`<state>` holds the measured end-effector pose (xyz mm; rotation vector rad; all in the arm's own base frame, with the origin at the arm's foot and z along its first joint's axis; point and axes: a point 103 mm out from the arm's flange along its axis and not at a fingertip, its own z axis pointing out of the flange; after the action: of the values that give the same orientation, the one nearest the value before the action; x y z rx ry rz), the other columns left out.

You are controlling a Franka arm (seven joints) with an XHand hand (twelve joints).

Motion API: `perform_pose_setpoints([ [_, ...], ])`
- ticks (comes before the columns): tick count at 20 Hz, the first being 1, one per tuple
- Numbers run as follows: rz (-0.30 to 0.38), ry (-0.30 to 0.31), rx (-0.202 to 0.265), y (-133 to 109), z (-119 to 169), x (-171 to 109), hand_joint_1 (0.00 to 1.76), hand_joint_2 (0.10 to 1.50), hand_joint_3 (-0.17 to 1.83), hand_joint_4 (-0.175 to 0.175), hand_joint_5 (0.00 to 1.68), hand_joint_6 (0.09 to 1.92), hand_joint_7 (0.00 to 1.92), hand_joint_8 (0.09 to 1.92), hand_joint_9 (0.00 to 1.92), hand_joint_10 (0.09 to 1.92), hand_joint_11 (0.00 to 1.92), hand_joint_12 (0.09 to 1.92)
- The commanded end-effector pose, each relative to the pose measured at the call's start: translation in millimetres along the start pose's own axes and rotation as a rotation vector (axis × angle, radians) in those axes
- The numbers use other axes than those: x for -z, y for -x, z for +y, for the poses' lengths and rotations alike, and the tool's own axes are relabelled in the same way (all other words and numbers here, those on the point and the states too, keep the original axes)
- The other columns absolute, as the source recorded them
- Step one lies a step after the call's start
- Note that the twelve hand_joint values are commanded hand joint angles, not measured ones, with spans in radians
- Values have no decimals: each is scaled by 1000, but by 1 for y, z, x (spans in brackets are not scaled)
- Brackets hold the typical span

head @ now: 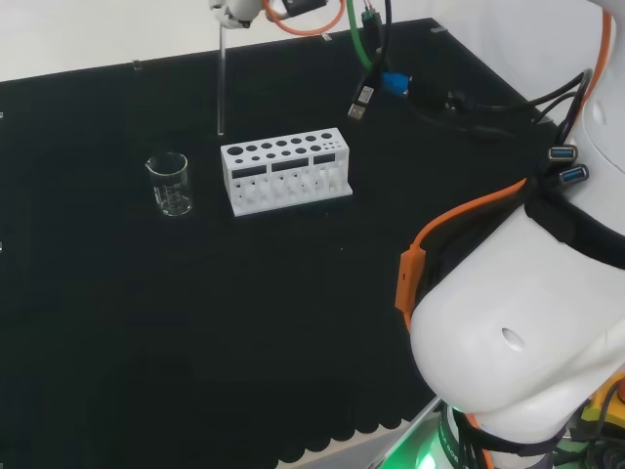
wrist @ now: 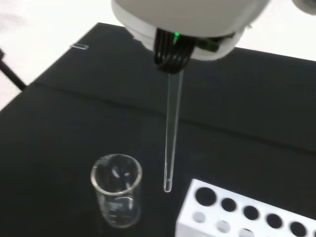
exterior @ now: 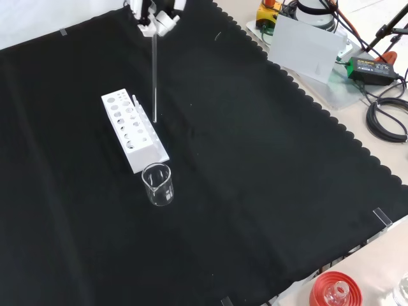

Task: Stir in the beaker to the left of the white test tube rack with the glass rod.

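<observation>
Hand [exterior: 155, 18] with fingers pinching the clear, slender glass rod [exterior: 154, 76], which hangs straight down from them, tip above the cloth beside the empty beaker [exterior: 158, 184].

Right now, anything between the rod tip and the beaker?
Nothing visible. The hand holds the rod upright, its tip above the cloth beside the rack. The beaker stands past the rack's end, mouth open. The rack is close alongside that path, not across it.
</observation>
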<state>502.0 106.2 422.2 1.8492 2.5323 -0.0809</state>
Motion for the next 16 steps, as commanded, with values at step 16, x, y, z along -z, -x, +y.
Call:
perform_pose_setpoints([
  [16,-41,-76,118,-86,67,-21,1332,600,755,-175,1205,603,1398,721,1773,441,1601,738],
])
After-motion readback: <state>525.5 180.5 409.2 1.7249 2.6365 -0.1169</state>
